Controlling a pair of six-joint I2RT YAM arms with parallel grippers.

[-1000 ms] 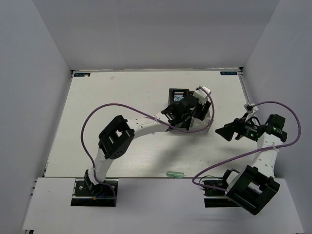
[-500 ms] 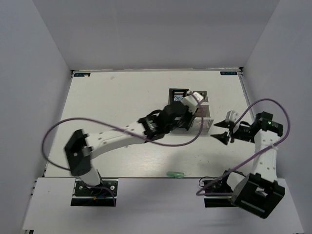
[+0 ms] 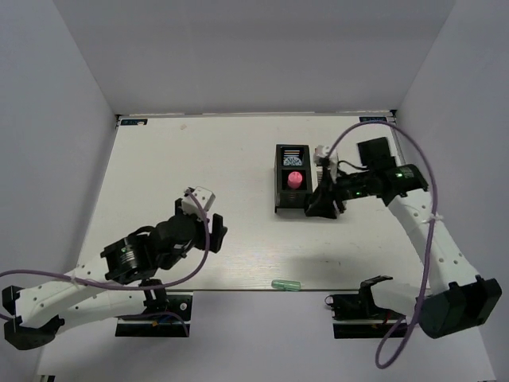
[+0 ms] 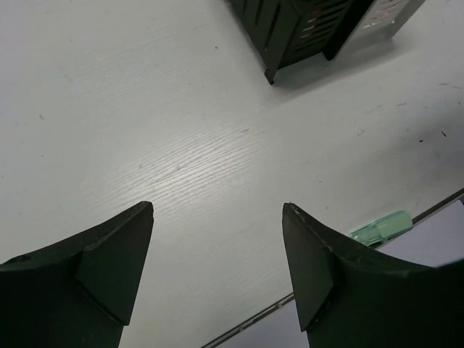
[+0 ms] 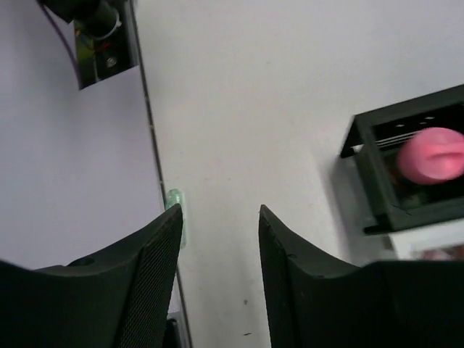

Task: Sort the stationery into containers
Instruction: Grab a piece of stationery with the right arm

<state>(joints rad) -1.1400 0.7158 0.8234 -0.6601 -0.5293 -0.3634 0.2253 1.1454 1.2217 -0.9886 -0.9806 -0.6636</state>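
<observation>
Right wrist, unlike left, shows pink piece (image 5: 431, 154) in black bin (image 5: 370, 174).

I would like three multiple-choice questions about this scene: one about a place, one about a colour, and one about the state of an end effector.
1. Where does the green piece lie?
A. inside a container
B. at the near edge of the table
C. between an arm's fingers

2. What colour is the item showing in the black bin?
A. pink
B. orange
C. blue

3. How does the left end effector stand?
A. shut on a marker
B. open and empty
C. shut on a pink piece

Answers: 1 B, it lies alone at the front edge; 2 A, a rounded pink top shows inside; 3 B, its jaws stand apart over bare table.
</observation>
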